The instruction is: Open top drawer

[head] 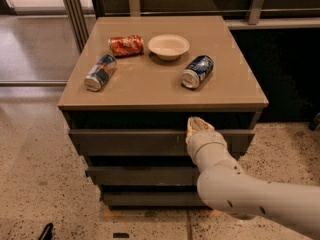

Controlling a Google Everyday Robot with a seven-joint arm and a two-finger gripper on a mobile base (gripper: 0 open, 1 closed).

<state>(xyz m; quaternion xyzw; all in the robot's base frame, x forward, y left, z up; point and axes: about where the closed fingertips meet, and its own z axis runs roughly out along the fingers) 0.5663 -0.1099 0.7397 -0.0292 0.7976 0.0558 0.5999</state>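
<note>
The top drawer (130,142) is the widest dark grey-brown front, just under the tan cabinet top, with a dark gap above its upper edge. My gripper (196,125) is at that upper edge, right of the middle, its pale tip reaching into the gap above the panel. The cream arm (235,184) comes in from the lower right and covers part of the drawer's right side.
On the cabinet top (150,84) lie a blue-white can (100,72), a red can (126,45), a cream bowl (168,46) and a blue can (197,71). Two slimmer drawer fronts (140,175) sit below. A dark cabinet stands at right, speckled floor around.
</note>
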